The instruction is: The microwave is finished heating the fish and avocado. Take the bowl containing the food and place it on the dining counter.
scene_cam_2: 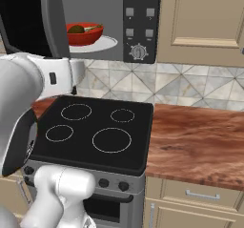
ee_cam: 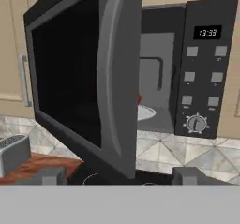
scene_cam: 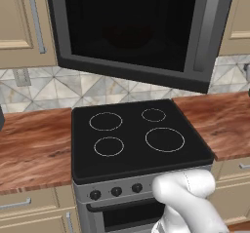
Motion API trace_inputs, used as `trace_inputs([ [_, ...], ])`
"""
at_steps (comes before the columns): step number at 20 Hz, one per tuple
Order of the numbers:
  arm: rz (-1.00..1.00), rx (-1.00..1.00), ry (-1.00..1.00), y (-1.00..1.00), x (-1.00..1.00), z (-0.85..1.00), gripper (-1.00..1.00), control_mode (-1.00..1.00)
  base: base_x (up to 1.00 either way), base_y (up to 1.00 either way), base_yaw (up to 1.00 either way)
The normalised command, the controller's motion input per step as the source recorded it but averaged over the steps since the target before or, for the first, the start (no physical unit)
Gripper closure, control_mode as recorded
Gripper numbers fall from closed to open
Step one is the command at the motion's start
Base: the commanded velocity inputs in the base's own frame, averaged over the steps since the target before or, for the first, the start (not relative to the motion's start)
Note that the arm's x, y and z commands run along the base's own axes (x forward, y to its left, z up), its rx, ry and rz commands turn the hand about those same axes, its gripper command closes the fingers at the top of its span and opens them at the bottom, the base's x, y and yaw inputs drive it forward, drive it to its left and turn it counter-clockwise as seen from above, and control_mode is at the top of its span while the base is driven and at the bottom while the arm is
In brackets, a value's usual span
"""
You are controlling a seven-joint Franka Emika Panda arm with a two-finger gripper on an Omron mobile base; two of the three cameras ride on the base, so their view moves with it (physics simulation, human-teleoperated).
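The microwave [scene_cam_2: 139, 22] hangs above the stove with its dark glass door [scene_cam: 132, 27] swung wide open. Inside, on the white turntable [scene_cam_2: 106, 44], sits the red bowl [scene_cam_2: 85, 35] holding the dark avocado [scene_cam_2: 76, 29] and the slender fish [scene_cam_2: 93, 28]. In the hand view the door [ee_cam: 79, 78] covers most of the cavity; a red sliver of the bowl [ee_cam: 139, 99] peeks past its edge. My gripper [ee_cam: 117, 177] stands open, fingertips [ee_cam: 49, 175] wide apart, in front of and below the door, holding nothing. The dining counter is out of view.
A black four-burner stove [scene_cam: 132, 134] lies directly under the microwave, with short wood counters [scene_cam: 29, 144] [scene_cam_2: 200, 141] on both sides. A grey toaster [ee_cam: 13, 153] stands on the left counter. Beige cabinets [scene_cam_2: 205, 22] flank the microwave.
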Motion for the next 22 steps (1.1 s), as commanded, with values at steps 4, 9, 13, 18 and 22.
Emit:
trace_inputs([
  [4, 0.18, 0.34, -0.03, -1.00, -0.27, 0.00, -1.00, -1.00, 0.00, 0.00, 0.00],
  [9, 0.22, 0.33, 0.01, -1.00, 0.45, -0.06, -1.00, -1.00, 0.00, 0.00, 0.00],
  [13, 0.17, 0.36, 0.21, -0.58, 1.00, -0.23, -1.00, -1.00, 0.00, 0.00, 0.00],
  [18, 0.11, 0.25, 0.26, 0.14, 1.00, -0.01, -1.00, -1.00, 0.00, 0.00, 0.00],
  [22, 0.00, 0.07, 0.25, 0.64, 1.00, 0.04, -1.00, -1.00, 0.00, 0.00, 0.00],
])
